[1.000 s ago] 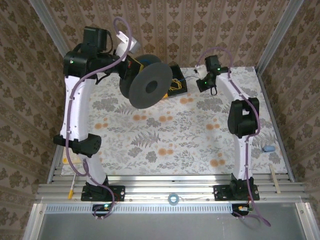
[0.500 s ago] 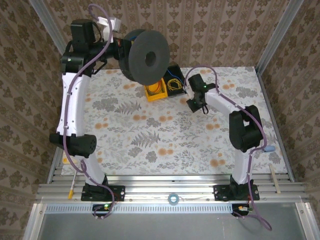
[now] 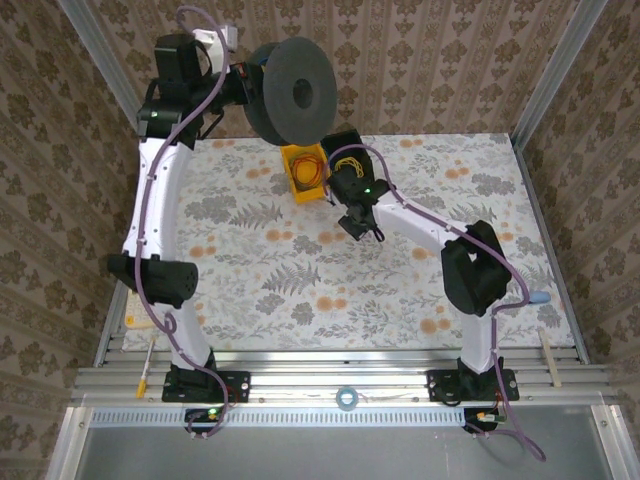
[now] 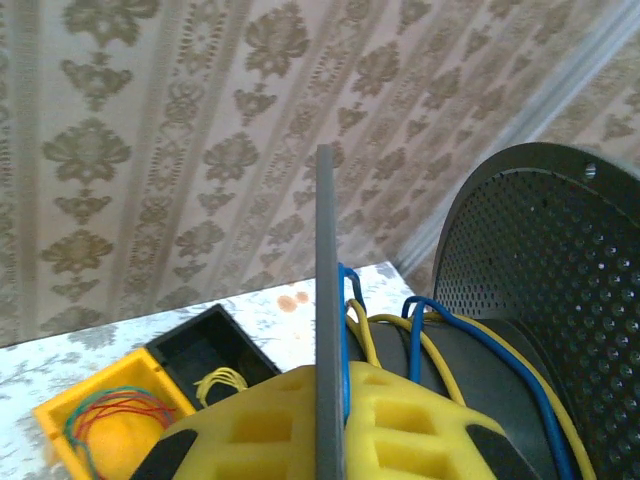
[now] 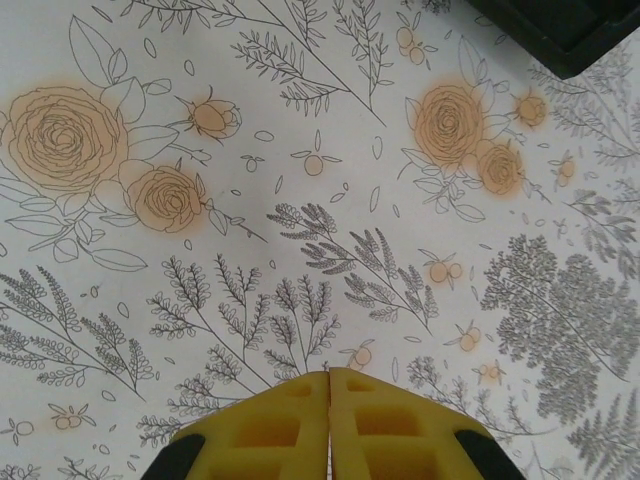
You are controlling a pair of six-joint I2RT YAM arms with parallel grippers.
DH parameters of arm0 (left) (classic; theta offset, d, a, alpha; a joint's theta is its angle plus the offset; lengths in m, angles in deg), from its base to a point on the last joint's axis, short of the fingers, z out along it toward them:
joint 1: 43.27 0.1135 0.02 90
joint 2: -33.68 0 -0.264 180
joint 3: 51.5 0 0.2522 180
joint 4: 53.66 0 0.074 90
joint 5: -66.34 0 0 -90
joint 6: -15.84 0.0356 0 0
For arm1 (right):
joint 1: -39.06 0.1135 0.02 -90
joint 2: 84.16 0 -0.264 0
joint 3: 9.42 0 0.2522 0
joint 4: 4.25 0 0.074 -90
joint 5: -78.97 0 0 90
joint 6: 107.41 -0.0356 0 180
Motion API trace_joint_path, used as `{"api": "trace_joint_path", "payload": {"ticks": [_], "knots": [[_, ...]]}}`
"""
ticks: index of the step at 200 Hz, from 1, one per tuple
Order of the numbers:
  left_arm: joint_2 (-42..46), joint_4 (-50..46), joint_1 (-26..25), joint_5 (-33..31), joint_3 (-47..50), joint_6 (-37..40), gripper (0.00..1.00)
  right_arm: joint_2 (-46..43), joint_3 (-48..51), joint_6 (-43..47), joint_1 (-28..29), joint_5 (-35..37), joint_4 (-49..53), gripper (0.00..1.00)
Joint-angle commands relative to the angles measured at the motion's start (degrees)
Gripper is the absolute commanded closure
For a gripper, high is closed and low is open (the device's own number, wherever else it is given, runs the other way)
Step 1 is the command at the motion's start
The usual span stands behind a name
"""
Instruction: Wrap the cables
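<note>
Right gripper [image 3: 362, 226] farther left; cables [image 4: 345, 330] coiled round sideways-axled spool [image 3: 283, 68].

no legible text, brand, label or number, nothing readable on the spool [image 3: 283, 108], the yellow bin [image 3: 305, 196], the floral desk [image 3: 300, 290]

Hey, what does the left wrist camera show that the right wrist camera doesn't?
Left wrist: the left hand gripping a spool by one flange, a blue cable and a yellow cable on its core, and a yellow bin. Right wrist: the right hand, shut and empty. Both: the floral cloth and the black bin.
</note>
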Motion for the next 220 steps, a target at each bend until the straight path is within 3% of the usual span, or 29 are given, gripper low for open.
{"api": "trace_joint_path", "payload": {"ticks": [1, 92, 149, 183, 220], "knots": [[-1.9, -1.22, -1.97, -7.07, -2.92, 3.26, 1.0, -0.91, -1.91, 1.27, 1.05, 5.37, 3.49, 1.0], [-9.86, -13.56, -5.29, -21.14, -12.67, 11.12, 1.0, -8.31, 2.48, 2.67, 2.18, 12.88, 4.22, 1.0], [-13.38, -18.8, -7.17, -25.8, -14.65, 15.16, 1.0, -15.8, -0.8, 5.4, 2.44, 14.59, 2.46, 1.0], [-14.87, -21.46, -8.2, -26.83, -14.8, 17.21, 1.0, -20.14, -4.74, 7.68, 3.39, 10.39, 0.41, 1.0], [-16.79, -24.73, -10.9, -27.18, -17.34, 20.09, 1.0, -26.07, -5.04, 7.98, 5.58, 0.92, -9.44, 1.0]]}}
